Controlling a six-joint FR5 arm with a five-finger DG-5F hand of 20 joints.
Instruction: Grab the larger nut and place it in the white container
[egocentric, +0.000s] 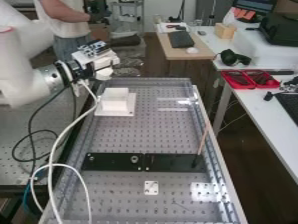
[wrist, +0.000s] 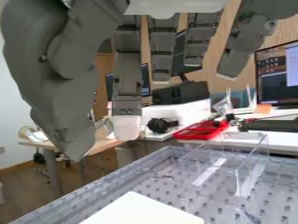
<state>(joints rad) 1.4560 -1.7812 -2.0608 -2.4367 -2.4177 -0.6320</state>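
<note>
With the hand (egocentric: 98, 61) open and empty near the white container (egocentric: 116, 101), larger nut placement is judged complete, and only retraction should be required.

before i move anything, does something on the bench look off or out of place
Two things, neither clearly damage. A thin brownish stick slants up at one end of the black bar, looking more leaned there than put away. A white hose loops loosely over the edge of the bench, where it might snag.

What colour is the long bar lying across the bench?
Black; the bar shows best in the high view.
</note>
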